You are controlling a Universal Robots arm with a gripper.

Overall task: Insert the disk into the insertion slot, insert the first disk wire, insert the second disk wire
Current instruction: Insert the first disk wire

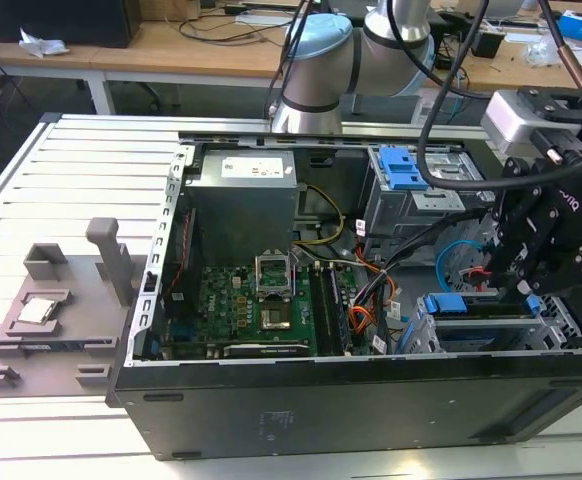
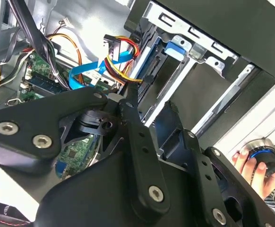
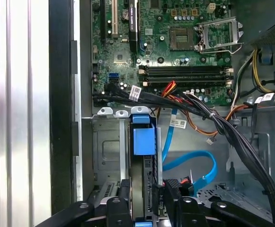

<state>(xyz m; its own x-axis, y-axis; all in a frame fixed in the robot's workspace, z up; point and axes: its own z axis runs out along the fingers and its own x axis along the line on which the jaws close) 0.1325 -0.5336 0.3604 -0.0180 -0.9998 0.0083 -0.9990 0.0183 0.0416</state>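
The disk, silver-grey in a bright blue caddy, stands on edge inside the insertion slot, a low perforated silver cage at the exterior view's right. My gripper straddles the disk's outer end with a black finger against each side, not yet shut on it. In the exterior view my gripper hangs over the disk. A loose blue flat wire curls beside the slot. In the second wrist view a black plug with red and yellow wires hangs free next to the blue wire.
A taller grey cage with a blue latch stands behind the slot. Black cable bundles cross beside it. The motherboard and power supply fill the case's middle. A person's hand holds a knob outside the case.
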